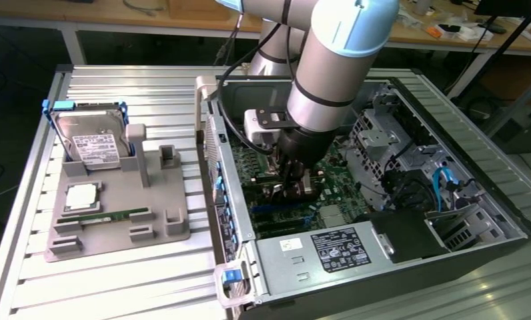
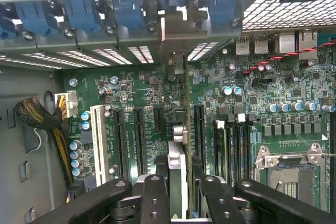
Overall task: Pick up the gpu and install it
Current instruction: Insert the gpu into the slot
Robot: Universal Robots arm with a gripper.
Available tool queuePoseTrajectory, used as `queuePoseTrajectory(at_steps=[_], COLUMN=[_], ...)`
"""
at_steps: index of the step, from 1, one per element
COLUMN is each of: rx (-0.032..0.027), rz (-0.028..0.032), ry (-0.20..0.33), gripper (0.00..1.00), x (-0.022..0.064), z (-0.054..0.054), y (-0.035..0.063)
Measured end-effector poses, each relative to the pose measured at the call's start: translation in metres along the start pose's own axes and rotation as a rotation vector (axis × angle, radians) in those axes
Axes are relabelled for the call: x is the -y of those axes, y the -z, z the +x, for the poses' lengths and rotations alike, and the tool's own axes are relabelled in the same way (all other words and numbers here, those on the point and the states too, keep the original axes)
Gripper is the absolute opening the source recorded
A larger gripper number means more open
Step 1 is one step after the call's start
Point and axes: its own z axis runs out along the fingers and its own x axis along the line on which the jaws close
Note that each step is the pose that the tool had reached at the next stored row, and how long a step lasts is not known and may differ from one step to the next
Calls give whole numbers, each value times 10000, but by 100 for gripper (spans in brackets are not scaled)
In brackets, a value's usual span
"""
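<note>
- Arm [image 1: 337,73] reaches down into the open case [image 1: 479,220]. Gripper [image 2: 181,205] sits low over the main board [image 2: 294,108], about mid-case.
- Fingers [image 2: 152,198] are pinching the gpu [image 2: 177,169], one each side. Card shows edge-on btwn them, standing square to the board.
- Gpu is inside the case, not on the tray [image 1: 159,230]. Tray lies on the exterior view's left of the case, w/ a hard drive [image 1: 92,143] upright at its far end and a RAM stick [image 1: 105,218] lying nearer.
- Card runs from the grip toward the rear wall [image 2: 79,59]. Its metal end looks to be right at the rear openings, by the row of blue clips [image 2: 128,11].
- Board-side edge lies among the black slots [image 2: 139,140], w/ free slots either side. Can't tell if the edge is in a slot or just above one; the card itself hides the contact.
- Step in hand, my read: install. Pick-up is done and the card is at the slot, but seating isn't confirmed.
- What the next move calls for, imo:
  - edge parallel to the slot along its whole length
  - metal end into the rear opening w/o snagging
  - a straight push toward the board, no twist
  - firm grip till the card bottoms out
- Risk I'd watch: card tilting in the pinch, so one end seats and the other rides high.
</note>
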Motion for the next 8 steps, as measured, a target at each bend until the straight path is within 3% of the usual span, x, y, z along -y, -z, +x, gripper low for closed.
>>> queuePoseTrajectory(at_steps=[8], rx=[1], rz=[0], ry=[-132], gripper=[28], x=[-1], z=[0], y=[0])
